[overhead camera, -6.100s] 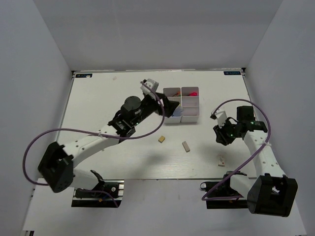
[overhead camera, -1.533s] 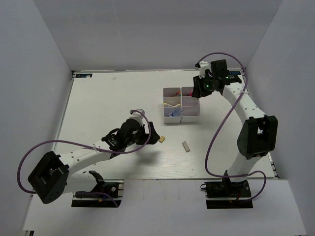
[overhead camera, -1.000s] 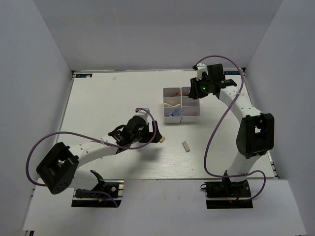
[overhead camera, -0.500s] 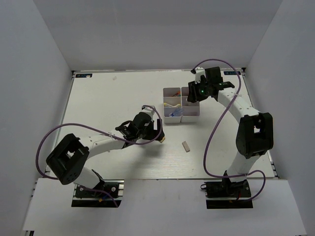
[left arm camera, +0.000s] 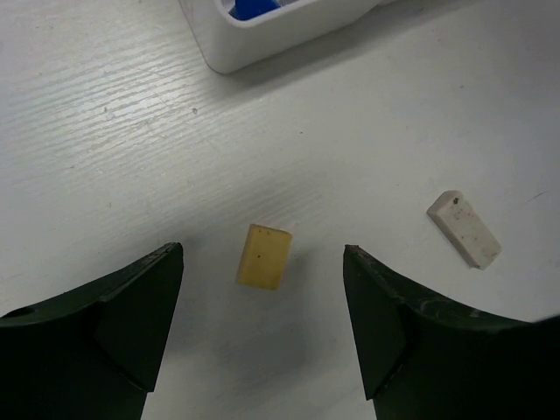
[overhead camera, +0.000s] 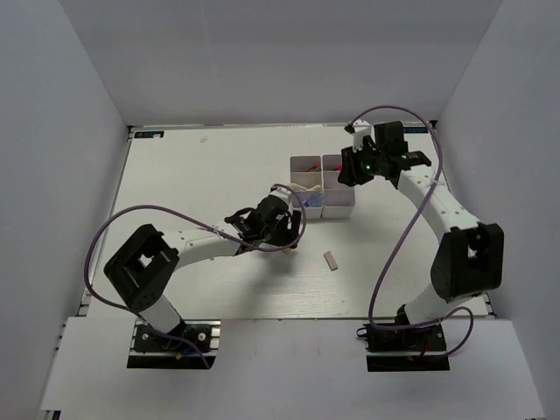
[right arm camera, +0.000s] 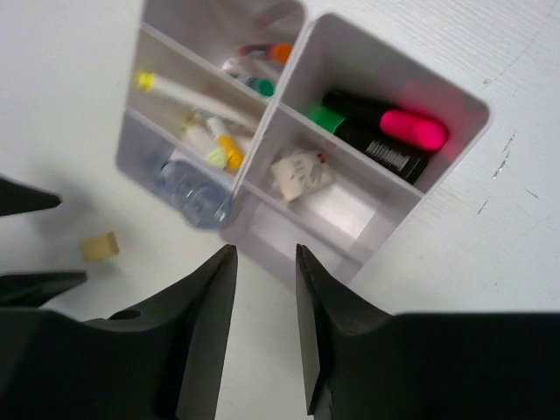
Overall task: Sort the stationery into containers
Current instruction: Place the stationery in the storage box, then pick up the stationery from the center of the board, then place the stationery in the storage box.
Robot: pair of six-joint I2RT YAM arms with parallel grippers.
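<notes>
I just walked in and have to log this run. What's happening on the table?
Two arms are sorting stationery into a white tray. The left gripper hangs open astride a tan eraser on the table, not gripping it; a pale eraser lies loose nearby. The right gripper hovers open and empty above the tray, which already holds a pink highlighter and other items.

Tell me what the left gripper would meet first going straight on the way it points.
Probably the small tan rectangular eraser, lying centred ahead of the open left gripper; how far is unclear.
</notes>
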